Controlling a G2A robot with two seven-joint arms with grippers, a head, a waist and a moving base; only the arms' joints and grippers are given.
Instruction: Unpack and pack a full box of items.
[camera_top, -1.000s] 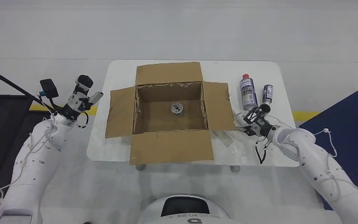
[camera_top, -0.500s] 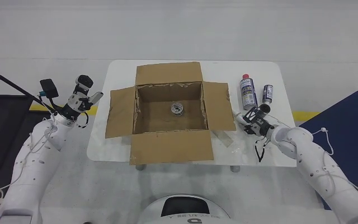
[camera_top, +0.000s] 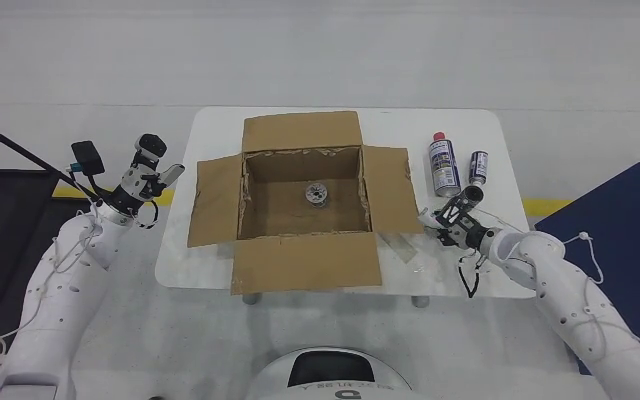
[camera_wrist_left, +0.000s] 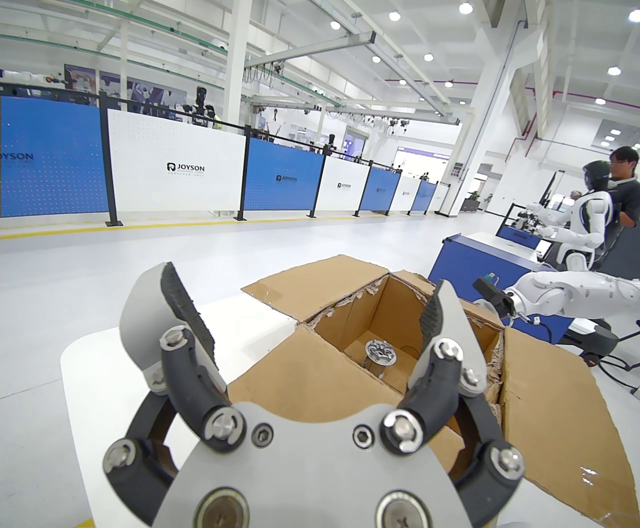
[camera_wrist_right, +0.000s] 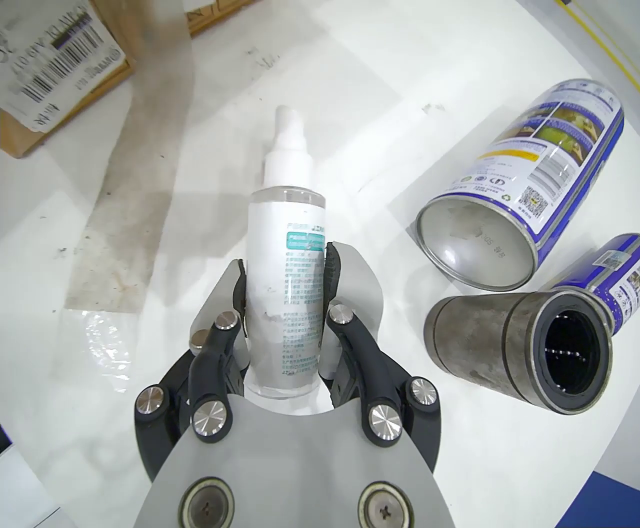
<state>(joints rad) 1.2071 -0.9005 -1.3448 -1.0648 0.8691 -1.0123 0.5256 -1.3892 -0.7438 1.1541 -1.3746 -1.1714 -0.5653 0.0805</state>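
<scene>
Right fingers (camera_wrist_right: 332, 272) clamped on spray bottle (camera_wrist_right: 285, 250), over worktop (camera_wrist_right: 400, 75) at 4 o'clock of box (camera_top: 300, 130). Likely set-down: lower flat, clear of cans, release once resting. Left fingers (camera_wrist_left: 187, 320) spread wide, empty, at box's 9 o'clock. Count: one bottle, large can (camera_wrist_right: 540, 175), small can (camera_wrist_right: 617, 280), one steel sleeve (camera_wrist_right: 500, 340), one metal part (camera_top: 317, 191) inside box.
</scene>
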